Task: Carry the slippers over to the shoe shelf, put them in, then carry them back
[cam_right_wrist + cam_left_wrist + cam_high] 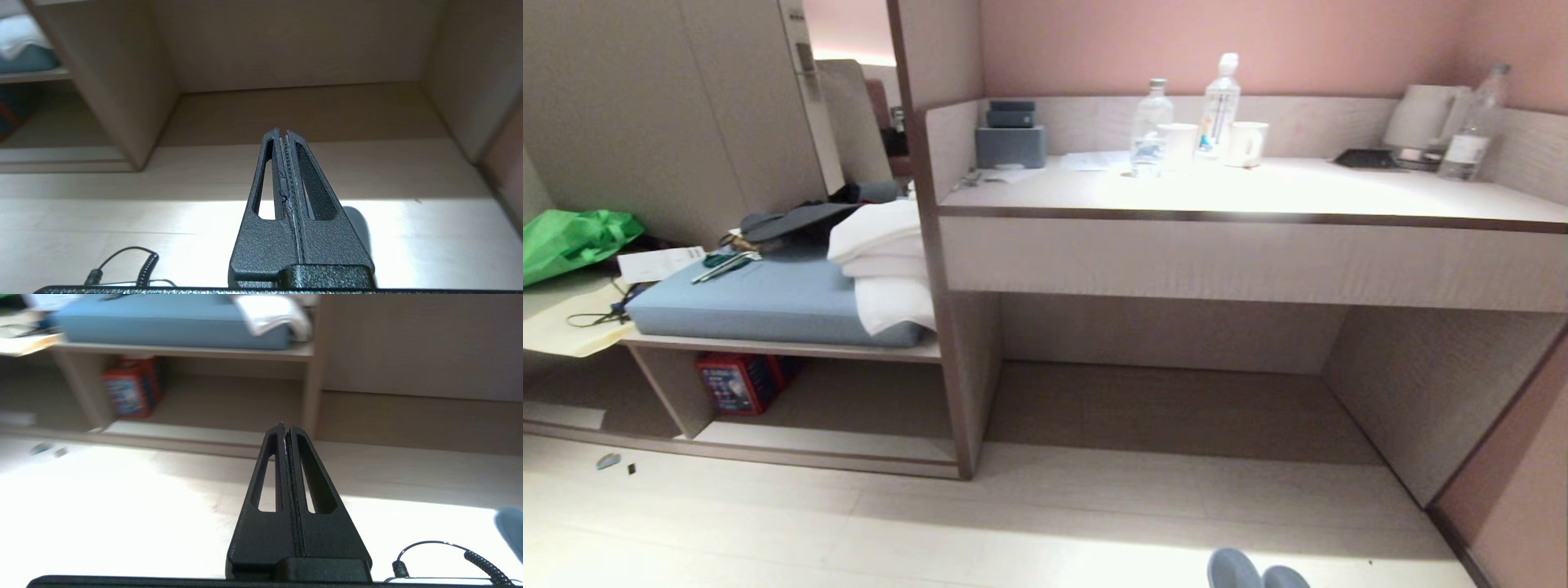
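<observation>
The slippers (1258, 572) lie side by side on the pale floor (931, 523), close in front of the robot, out in the open and well away from any wall. Only their round toes show in the head view, so their long way cannot be seen whole; the toes seem to point toward the furniture ahead.

The slippers sit on the robot's right side. In the right wrist view a grey-blue bit shows just behind the right end effector (283, 134), so that arm looks nearer. In the left wrist view only an edge of one slipper (510, 531) shows, off to the side of the left end effector (285, 426). Both end effectors have their fingers pressed together and hold nothing. To pick up the slippers, the right one would likely have to go down and spread first.

The shoe shelf (849, 408) is the low nook on the left, under the blue cushion (768, 298), with a red box (737, 382) inside. It is well apart from the slippers. The floor between them looks flat and smooth.
</observation>
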